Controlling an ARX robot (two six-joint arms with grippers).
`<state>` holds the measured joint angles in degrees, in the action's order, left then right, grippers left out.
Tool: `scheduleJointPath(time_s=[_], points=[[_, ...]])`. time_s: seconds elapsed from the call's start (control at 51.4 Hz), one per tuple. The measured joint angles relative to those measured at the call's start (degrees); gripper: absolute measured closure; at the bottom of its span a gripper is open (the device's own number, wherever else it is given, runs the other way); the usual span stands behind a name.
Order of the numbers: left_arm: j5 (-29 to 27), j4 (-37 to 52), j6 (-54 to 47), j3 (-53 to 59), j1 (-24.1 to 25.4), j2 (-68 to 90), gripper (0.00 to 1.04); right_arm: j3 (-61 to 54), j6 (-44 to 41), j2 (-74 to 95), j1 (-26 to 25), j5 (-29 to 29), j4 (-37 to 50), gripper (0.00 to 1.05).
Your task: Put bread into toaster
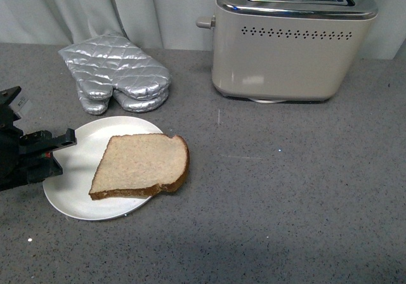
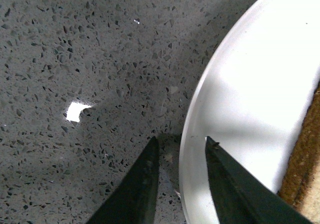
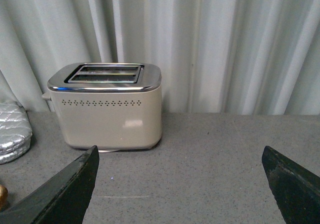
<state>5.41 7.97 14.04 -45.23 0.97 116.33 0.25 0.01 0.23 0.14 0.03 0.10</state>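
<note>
The white plate's rim shows between left claw's fingers.

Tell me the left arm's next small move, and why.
Probably close the left gripper on the rim of the round white plate, to move it with the flat brown-crusted bread slice on it. Its closing jaws sit at the plate's rim, one finger over the plate and the other over the grey speckled counter. They hold nothing, and the slice lies beyond them, on the plate.
</note>
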Motion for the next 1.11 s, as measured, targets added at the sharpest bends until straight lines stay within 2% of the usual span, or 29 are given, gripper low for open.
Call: scheduleJointPath(time_s=[0.136,0.409,0.701,0.817,0.973,1.109], points=[[1.62,-0.46,1.36,0.02,-0.13,-0.28,1.02,0.0,0.0,0.0,0.0,0.02,0.0,0.1],[4.31,-1.36,5.05,1.66,-2.89,-6.05,1.02,0.0,0.0,0.0,0.0,0.02,0.0,0.1],[4.74,-0.07,14.43,-0.83,-13.79,-9.05,1.02,0.0,0.0,0.0,0.0,0.02,0.0,0.1],[3.96,2.99,19.47,-5.05,-18.95,-5.22,1.02,0.0,0.0,0.0,0.0,0.0,0.0,0.1],[3.21,1.09,27.43,-15.04,-26.73,3.43,1.02,0.0,0.0,0.0,0.0,0.02,0.0,0.1],[2.54,-1.07,28.79,-19.39,-29.62,7.74,1.02,0.0,0.0,0.0,0.0,0.02,0.0,0.1]])
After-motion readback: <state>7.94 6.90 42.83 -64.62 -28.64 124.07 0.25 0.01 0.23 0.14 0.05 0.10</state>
